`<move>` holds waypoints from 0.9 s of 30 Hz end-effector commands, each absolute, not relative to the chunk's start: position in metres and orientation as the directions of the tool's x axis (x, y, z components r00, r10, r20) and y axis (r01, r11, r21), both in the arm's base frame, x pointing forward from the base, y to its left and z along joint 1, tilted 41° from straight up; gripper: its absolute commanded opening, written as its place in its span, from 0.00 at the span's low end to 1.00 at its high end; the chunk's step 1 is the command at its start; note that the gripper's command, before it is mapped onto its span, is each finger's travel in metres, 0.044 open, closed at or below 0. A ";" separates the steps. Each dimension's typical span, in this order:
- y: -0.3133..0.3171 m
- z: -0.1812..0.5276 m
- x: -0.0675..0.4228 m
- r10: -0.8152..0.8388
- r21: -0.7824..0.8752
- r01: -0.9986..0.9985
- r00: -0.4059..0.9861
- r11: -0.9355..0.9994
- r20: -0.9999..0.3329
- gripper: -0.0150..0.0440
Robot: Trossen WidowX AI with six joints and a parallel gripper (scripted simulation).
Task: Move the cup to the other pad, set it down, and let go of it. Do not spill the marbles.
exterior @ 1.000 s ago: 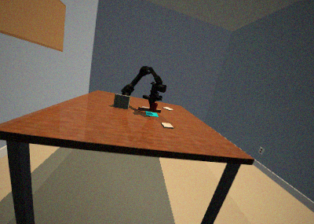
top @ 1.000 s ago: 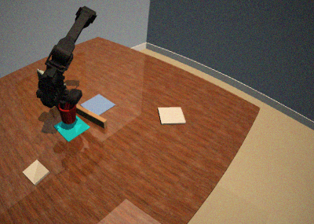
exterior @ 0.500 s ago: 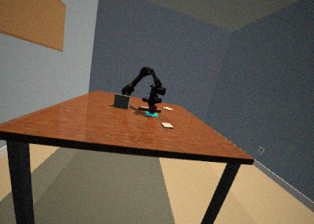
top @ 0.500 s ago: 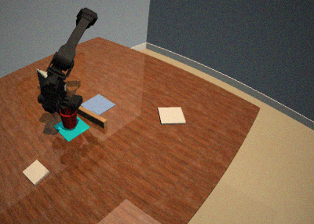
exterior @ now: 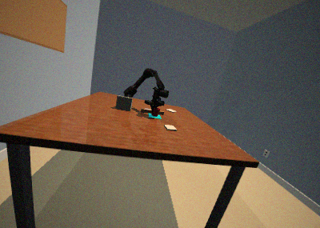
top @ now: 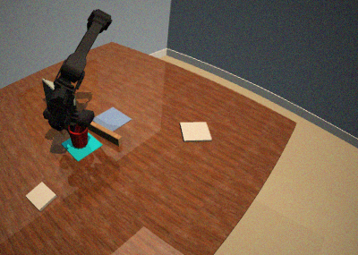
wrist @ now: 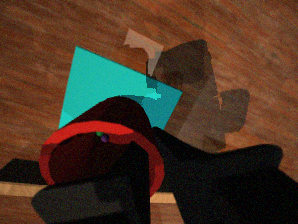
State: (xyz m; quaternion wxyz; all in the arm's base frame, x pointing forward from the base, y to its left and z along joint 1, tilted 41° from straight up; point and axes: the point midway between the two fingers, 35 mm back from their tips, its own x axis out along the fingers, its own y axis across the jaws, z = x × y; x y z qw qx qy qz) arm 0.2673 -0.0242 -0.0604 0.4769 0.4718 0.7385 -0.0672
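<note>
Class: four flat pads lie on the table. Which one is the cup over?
The teal pad: the red cup, held by the pincer, is over it; the others are pale.

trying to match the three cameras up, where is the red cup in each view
Top: red cup, left of centre, on the teal pad, held by the gripper.
Exterior: small, mid-table.
Wrist: lower left, rim toward the camera.
Shared landmark: the teal pad.

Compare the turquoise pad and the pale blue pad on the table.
The turquoise pad is vivid; the pale blue pad is a washed-out grey-blue. The red cup, gripped by the pincer, is over the turquoise pad; nothing stands on the pale blue pad. A wooden bar lies between them. Both are flat squares on the table.
</note>
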 end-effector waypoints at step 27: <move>-0.037 -0.046 0.270 0.632 0.350 0.762 -0.099 0.544 -0.768 0.47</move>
